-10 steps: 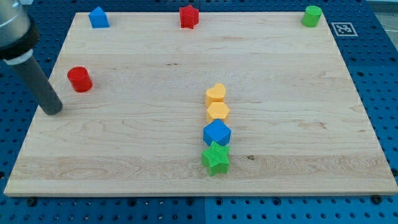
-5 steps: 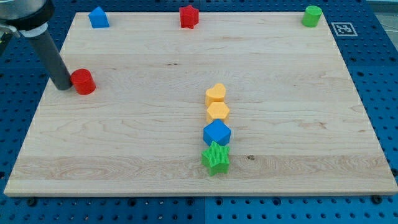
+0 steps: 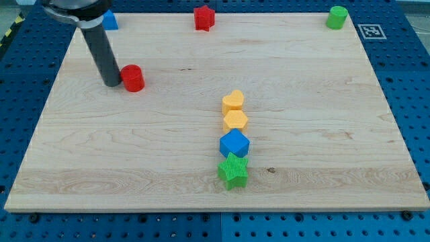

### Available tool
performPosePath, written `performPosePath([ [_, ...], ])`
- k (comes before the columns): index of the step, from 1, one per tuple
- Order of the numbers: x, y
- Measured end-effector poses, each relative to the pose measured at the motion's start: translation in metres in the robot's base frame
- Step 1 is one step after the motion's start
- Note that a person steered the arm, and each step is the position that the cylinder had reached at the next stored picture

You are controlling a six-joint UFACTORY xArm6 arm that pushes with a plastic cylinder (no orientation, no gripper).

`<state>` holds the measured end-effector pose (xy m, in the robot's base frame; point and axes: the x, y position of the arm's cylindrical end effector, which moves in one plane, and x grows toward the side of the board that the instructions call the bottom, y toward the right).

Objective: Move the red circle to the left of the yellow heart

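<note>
The red circle (image 3: 133,78) is a short red cylinder on the left half of the wooden board (image 3: 322,134). My tip (image 3: 111,83) touches its left side. The yellow heart (image 3: 233,101) sits near the board's middle, well to the right of the red circle and slightly lower. It heads a column with a yellow hexagon (image 3: 235,121), a blue cube-like block (image 3: 234,144) and a green star (image 3: 233,171) below it.
A red block (image 3: 203,17) stands at the top edge, a green cylinder (image 3: 337,17) at the top right, and a blue block (image 3: 109,20) at the top left, partly hidden behind the rod. A marker tag (image 3: 371,31) lies off the board's top right.
My tip came up to the red circle's left side and pushed it right and slightly up, by about 70 pixels. The other blocks stayed put.
</note>
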<state>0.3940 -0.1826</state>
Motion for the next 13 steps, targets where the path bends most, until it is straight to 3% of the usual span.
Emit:
performPosePath([
  [3,-0.023,0.031],
  [8,0.041,0.112],
  [13,0.029,0.145],
])
